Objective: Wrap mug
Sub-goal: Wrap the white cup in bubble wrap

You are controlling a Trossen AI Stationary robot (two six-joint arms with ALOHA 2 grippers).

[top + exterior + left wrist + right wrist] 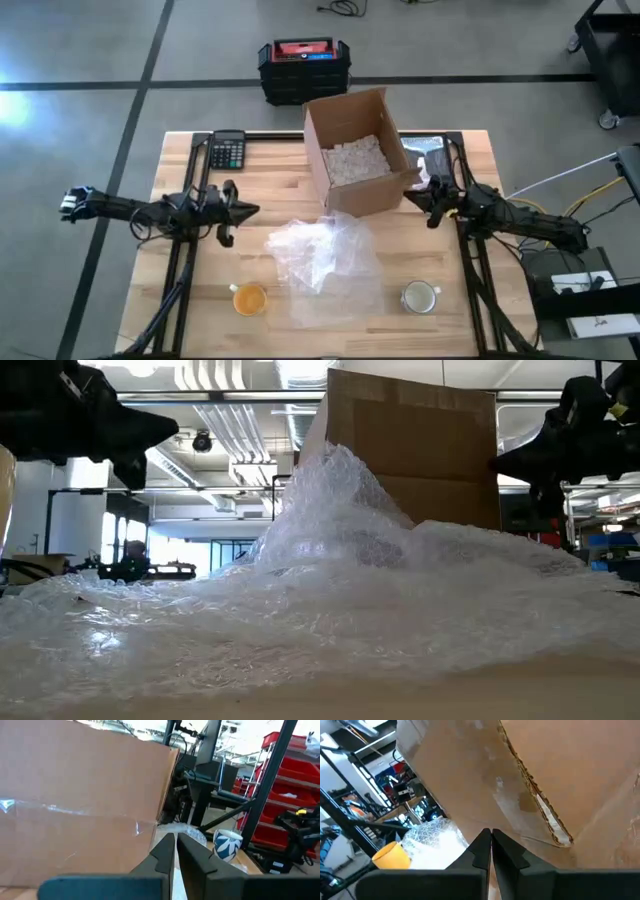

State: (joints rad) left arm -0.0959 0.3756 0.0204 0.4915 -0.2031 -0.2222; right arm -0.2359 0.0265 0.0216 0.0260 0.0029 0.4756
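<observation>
A crumpled sheet of clear bubble wrap (pixel 325 255) lies on the wooden table (pixel 190 290), in front of an open cardboard box (pixel 352 150). A yellow mug (pixel 249 298) stands near the front edge, left of the wrap. A white mug with a blue leaf pattern (pixel 420 297) stands to the wrap's right, also seen as the white mug (pixel 227 845). My left gripper (pixel 252 210) hovers shut above the table, left of the wrap. My right gripper (pixel 408 197) hovers shut by the box's near right corner. Neither touches anything.
A black calculator (pixel 227 150) lies at the far left of the table. A clear bag (pixel 430 152) lies right of the box, which holds white packing fill (pixel 352 158). A black crate (pixel 303 68) sits on the floor beyond the table.
</observation>
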